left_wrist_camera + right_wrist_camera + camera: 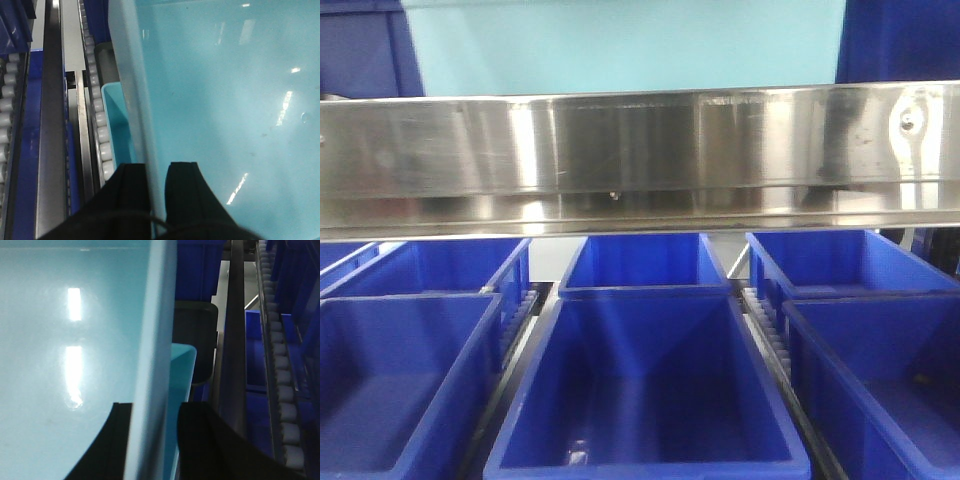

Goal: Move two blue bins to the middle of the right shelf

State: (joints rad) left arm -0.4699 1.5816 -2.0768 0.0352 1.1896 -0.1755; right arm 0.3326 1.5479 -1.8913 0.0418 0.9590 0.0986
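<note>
A pale blue bin fills the top of the front view, just above the broad brushed-steel front rail of the right shelf middle. My left gripper is shut on this bin's left wall, one finger inside the bin and one outside. The right gripper is shut on the opposite wall, one finger inside the bin. A second pale blue bin shows as a teal rim under the first, and its rim also shows in the right wrist view.
Dark blue crates fill the tier below the rail in three rows. More dark blue crates flank the pale bin above. Roller tracks and steel side rails run beside the bin on both sides.
</note>
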